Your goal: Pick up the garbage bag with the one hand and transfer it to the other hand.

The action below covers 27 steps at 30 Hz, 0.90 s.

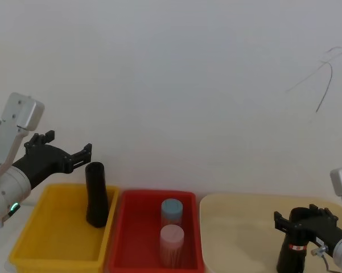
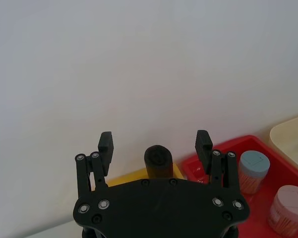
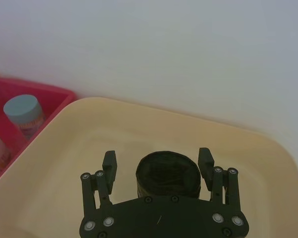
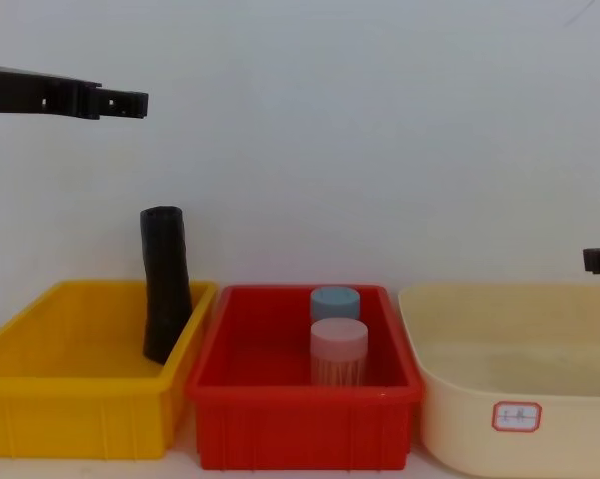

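The garbage bag [image 1: 290,255], a thick black roll with a red-and-white label band, stands upright in the beige tub [image 1: 239,227] at the right. My right gripper [image 1: 304,216] is open astride its top, and the right wrist view shows a finger [image 3: 109,166] on each side of the roll's end [image 3: 168,174] with small gaps. The left gripper [image 1: 69,143] hangs open in the air above the yellow bin [image 1: 57,227], empty. In the left wrist view its fingers [image 2: 105,144] frame the plain black roll [image 2: 158,158] farther off.
The plain black roll [image 1: 95,193] leans in the yellow bin's right corner. A red bin [image 1: 125,239] in the middle holds a blue-lidded jar [image 1: 172,210] and a pink-lidded jar [image 1: 172,242]. A white wall stands close behind.
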{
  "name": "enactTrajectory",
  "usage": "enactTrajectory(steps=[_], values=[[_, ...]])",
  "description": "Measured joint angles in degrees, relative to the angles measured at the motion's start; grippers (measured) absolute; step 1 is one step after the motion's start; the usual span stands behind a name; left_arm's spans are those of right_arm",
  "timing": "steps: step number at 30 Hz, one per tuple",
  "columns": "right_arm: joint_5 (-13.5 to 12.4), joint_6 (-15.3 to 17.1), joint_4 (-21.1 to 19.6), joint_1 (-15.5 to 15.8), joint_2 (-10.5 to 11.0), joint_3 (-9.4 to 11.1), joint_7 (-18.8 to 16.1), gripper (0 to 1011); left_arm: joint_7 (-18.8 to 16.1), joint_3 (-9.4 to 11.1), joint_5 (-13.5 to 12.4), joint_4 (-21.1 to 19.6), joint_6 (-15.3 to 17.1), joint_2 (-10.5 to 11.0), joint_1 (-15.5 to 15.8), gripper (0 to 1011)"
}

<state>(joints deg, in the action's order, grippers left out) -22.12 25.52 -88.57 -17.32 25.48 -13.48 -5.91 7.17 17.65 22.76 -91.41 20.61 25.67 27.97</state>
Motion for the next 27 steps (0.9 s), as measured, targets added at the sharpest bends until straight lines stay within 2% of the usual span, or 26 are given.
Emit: enactTrajectory(steps=[11,20,27], values=[[1.6,-2.5,-1.5,0.4,0.0,0.3,0.9,1001,-0.6,-0.1,-0.2,-0.1,0.1,0.0,-0.1,1002],[4.1,-5.2,-4.1,-0.3,0.5,0.1,1.5,1001,-0.7,-0.2,-0.3,-0.2,0.1,0.0,-0.2,1002],[4.8,-5.5,-5.3,-2.2,0.7,-1.1,-0.6,1001,-0.8,-0.2,-0.3,-0.2,0.1,0.0,-0.2,1002]])
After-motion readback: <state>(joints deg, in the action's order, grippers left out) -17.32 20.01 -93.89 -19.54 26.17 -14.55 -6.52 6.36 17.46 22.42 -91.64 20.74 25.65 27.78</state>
